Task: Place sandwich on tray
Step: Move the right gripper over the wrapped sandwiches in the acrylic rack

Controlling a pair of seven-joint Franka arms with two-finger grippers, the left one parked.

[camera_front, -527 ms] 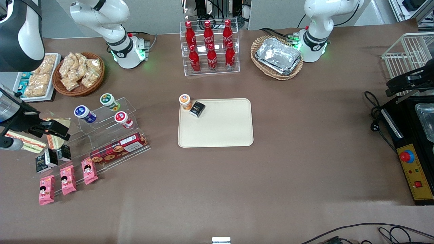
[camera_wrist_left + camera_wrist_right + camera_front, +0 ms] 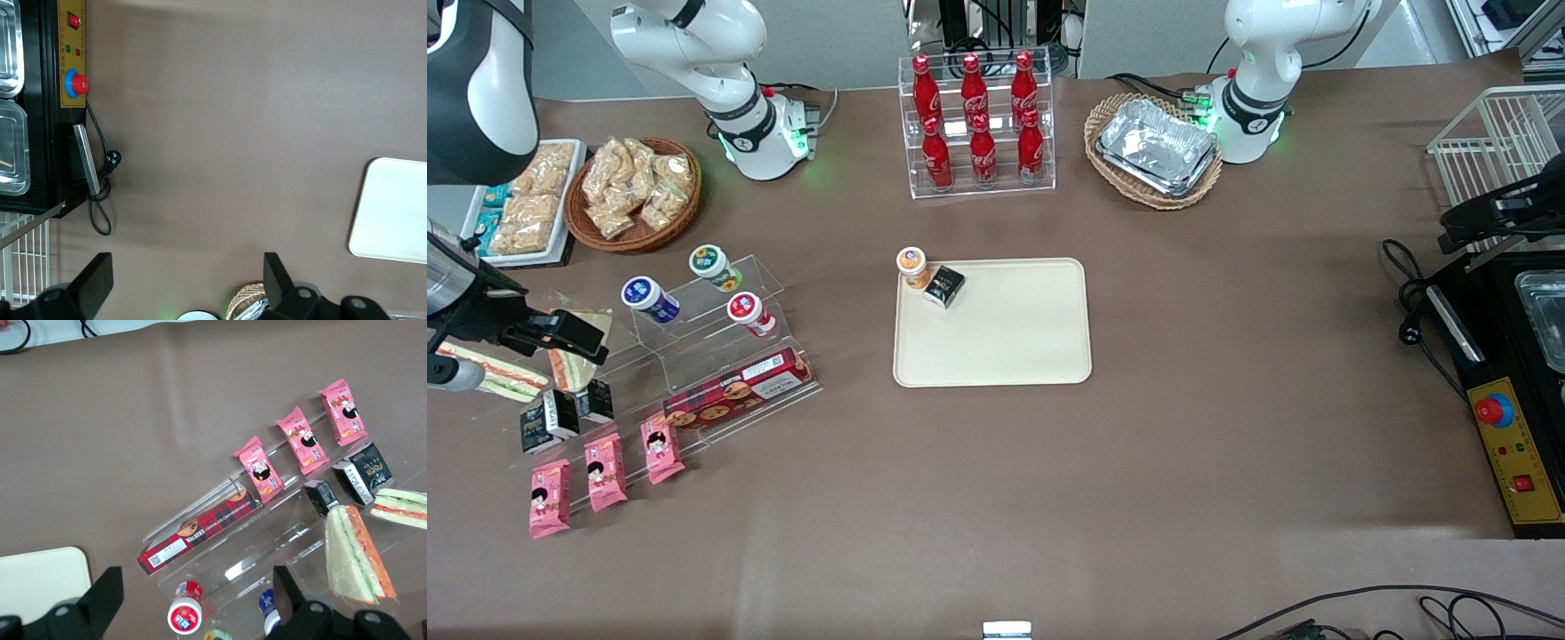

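Sandwich [image 2: 401, 507] w/ red-green stripe lying on tabletop toward working arm's end, touching orange-edged wedge [image 2: 357, 553], near black packets [image 2: 361, 472]. Not gripped yet. Gripper [image 2: 560, 333] hovering above sandwiches, fingers spread, pinching nothing. Tray [image 2: 1014, 347] sitting mid-tabletop, well apart, already carrying small jar [image 2: 911, 266] + dark box [image 2: 943, 285] at one corner. Judging early stage: grasping, lifting, carrying, setting down all remaining.
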